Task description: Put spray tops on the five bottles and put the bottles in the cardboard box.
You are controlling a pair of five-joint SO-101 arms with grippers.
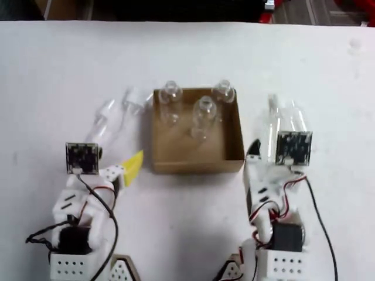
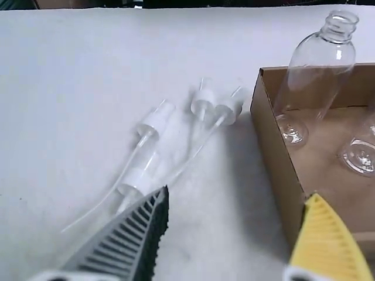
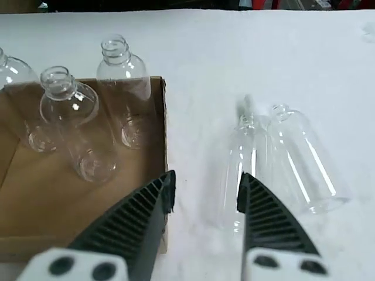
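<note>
The white table [image 1: 187,52] ended at a dark room behind. Three bottles [image 1: 202,117] stood upright in the cardboard box [image 1: 198,164]. Two bottles [image 3: 304,158] lay just beside it, necks pointing away from the arms. The left gripper [image 2: 237,199] and the right gripper [image 3: 206,178] were both spread apart, holding nothing.

No legible text or labels anywhere.

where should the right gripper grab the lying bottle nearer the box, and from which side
Likely its straight body at mid-length, from above, jaws across its width. The bottle lies on its side, neck pointing away from the open right gripper, so its round walls suit the jaws. A second bottle lies close beside it, leaving little room on that side.
</note>
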